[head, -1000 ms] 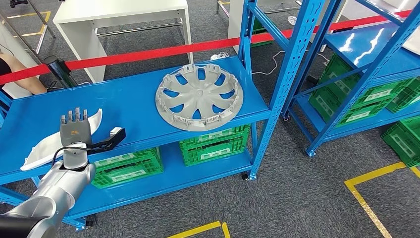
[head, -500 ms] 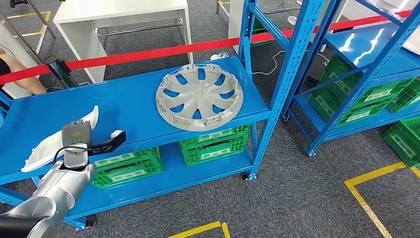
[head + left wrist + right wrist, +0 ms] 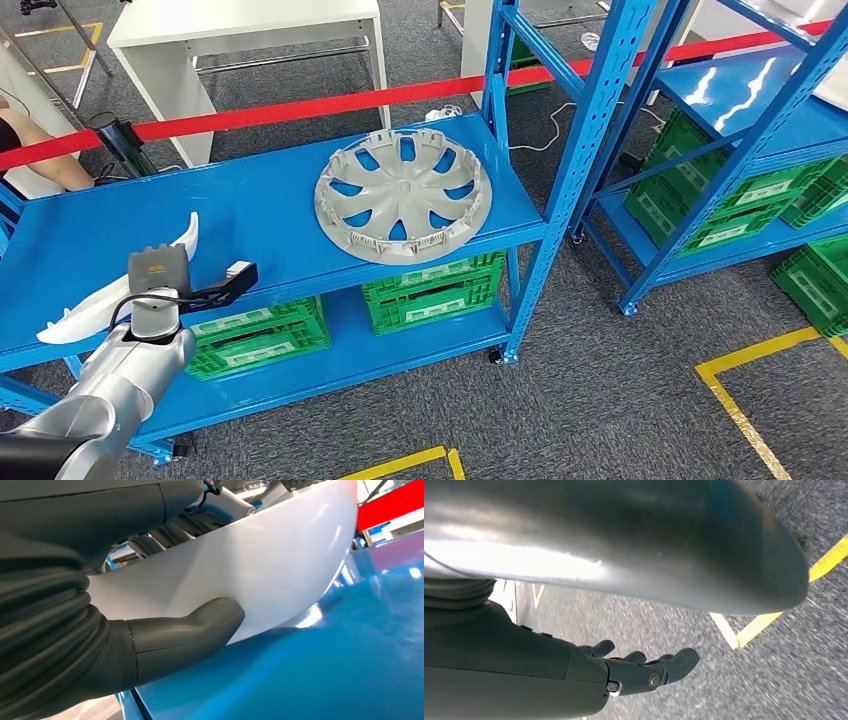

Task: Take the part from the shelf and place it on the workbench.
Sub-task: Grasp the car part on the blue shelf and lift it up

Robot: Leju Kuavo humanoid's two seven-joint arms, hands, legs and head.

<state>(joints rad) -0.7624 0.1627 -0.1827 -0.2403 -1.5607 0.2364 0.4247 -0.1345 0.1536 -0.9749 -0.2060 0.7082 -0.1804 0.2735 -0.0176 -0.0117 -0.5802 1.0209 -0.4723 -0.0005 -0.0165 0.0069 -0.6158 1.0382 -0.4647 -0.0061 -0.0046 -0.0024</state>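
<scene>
On the blue shelf (image 3: 300,215), left of the hubcap (image 3: 403,195), the left hand (image 3: 155,275) is pinching a white curved part (image 3: 110,300) mid-length; it looks light, stiff, glossy and slippery.

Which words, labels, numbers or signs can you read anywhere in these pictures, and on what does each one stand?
None can be read.
Orange label on the back of the robot's left hand: too small to read.
White printed panels on the green plastic crates under the blue metal shelf: blurred, unreadable.
Round grey plastic wheel cover and curved white plastic part: no lettering visible.
</scene>
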